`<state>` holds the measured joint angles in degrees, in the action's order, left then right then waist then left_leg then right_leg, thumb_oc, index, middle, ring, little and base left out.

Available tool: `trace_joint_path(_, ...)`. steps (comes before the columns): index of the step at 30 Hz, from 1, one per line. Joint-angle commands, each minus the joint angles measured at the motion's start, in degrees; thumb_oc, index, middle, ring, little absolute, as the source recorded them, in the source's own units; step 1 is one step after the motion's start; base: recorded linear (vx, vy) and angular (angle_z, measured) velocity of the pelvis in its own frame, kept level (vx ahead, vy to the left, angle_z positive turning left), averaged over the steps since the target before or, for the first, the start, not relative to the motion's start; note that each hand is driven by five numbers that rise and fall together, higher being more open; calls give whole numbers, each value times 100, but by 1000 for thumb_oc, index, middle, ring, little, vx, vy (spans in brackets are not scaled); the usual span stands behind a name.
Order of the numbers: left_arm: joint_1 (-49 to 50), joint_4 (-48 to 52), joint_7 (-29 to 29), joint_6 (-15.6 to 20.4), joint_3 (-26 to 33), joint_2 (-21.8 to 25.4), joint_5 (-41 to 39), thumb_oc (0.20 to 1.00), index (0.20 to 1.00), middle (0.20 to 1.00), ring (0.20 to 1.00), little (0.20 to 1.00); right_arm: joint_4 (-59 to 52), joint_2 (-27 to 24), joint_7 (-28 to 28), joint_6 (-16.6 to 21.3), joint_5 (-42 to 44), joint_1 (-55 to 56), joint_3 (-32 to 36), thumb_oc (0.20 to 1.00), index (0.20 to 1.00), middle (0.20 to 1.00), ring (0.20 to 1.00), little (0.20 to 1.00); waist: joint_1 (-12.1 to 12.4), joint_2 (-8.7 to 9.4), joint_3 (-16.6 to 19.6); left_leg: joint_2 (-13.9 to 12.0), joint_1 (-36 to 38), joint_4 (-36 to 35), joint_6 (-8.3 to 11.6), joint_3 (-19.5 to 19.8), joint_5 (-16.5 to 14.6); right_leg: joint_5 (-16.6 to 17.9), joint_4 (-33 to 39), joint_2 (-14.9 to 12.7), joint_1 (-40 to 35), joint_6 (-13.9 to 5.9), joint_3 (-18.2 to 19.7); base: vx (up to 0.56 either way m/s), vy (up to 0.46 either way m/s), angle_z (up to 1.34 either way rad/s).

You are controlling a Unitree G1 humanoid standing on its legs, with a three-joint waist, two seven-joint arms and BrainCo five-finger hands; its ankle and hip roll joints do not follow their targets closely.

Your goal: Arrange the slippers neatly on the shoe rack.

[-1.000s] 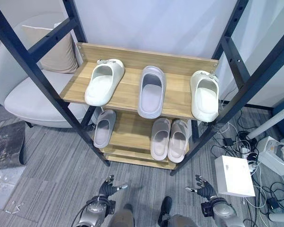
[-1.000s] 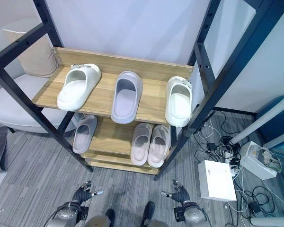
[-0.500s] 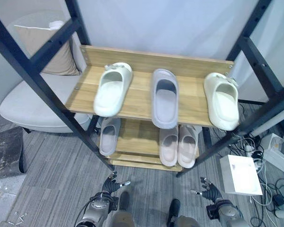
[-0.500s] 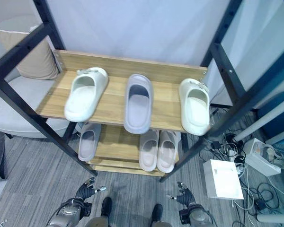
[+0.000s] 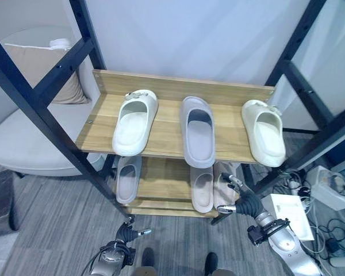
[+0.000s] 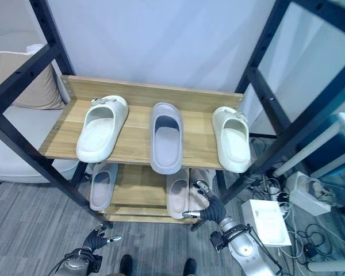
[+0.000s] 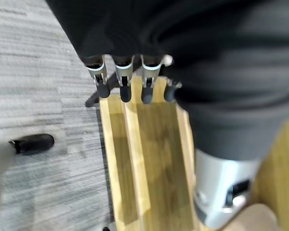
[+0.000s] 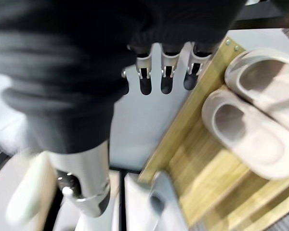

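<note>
On the black-framed shoe rack, the upper wooden shelf point(image 5: 98, 126) carries two cream slippers point(image 5: 134, 121) point(image 5: 264, 131) either side of a grey slipper point(image 5: 198, 138), and the lower wooden shelf point(image 5: 161, 181) holds another grey slipper point(image 5: 127, 178) and a pale pink pair point(image 5: 204, 187). The right hand point(image 5: 240, 194), fingers spread and empty, hangs just in front of that pink pair, while the left hand point(image 5: 126, 234) rests low over the floor, relaxed and also empty. The likely risk is a clumsy reach into the low shelf, where loose fingers could clip the black upright or shove the pink pair askew instead of squaring it.
</note>
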<state>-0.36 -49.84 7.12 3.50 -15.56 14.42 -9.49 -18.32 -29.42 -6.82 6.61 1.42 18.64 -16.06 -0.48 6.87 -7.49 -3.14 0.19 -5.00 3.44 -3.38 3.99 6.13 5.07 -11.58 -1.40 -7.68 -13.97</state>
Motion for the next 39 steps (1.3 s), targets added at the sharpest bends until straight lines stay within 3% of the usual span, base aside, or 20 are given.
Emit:
trace_joint_path(1,-330,-158,196,286,81,-60,238,1000,1000,1000,1000,1000,-678,-297,-60,610,-178,-113,240,1000,1000,1000,1000,1000,-5,-212,-48,-63,164,61,-61,98,-422,-441,-304,-1,-228,-257,-75,0,8,-12)
trace_joint_path(8,-93,-411,340,404,88,-185,305,1000,1000,1000,1000,1000,-2021,-801,562,1055,-612,230,1065,1000,1000,1000,1000,1000,-172,-225,91,-84,250,46,-47,51,-455,-424,-291,46,-240,-291,1,-3,7,-5)
trace_joint_path(14,1,-276,407,448,-79,-195,198,1000,1000,1000,1000,1000,-1976,-991,1568,994,-1441,-890,1327,1000,1000,1000,1000,1000,-99,-243,193,-87,271,39,-61,73,-467,-399,-222,54,-267,-295,1,-1,2,-1)
trace_joint_path(17,13,-52,428,432,-239,-153,106,1000,1000,1000,1000,1000,-1366,-751,2140,737,-1968,-1988,1180,1000,1000,1000,1000,1000,61,-257,198,-63,272,34,-93,135,-467,-412,-249,47,-306,-281,-57,0,0,0)
trace_joint_path(22,-5,-42,429,388,-314,-110,113,1000,1000,1000,1000,1000,-631,-526,2442,456,-2379,-2909,863,1000,1000,1000,1000,1000,245,-228,132,-38,265,38,-125,208,-466,-435,-325,23,-333,-264,-143,2,14,9)
trace_joint_path(26,52,35,386,363,-364,-22,98,1000,1000,1000,1000,1000,535,-419,2682,60,-2700,-3818,560,1000,1000,1000,1000,1000,548,-195,54,8,245,40,-158,325,-469,-428,-318,-4,-395,-261,-274,16,15,16)
trace_joint_path(39,91,-29,308,409,-353,123,28,1000,1000,1000,1000,1000,2276,-172,2948,-307,-2836,-4811,163,1000,1000,1000,1000,1000,1075,-141,-70,168,41,45,-205,633,-427,-365,-288,-132,-465,-308,-632,25,29,15)
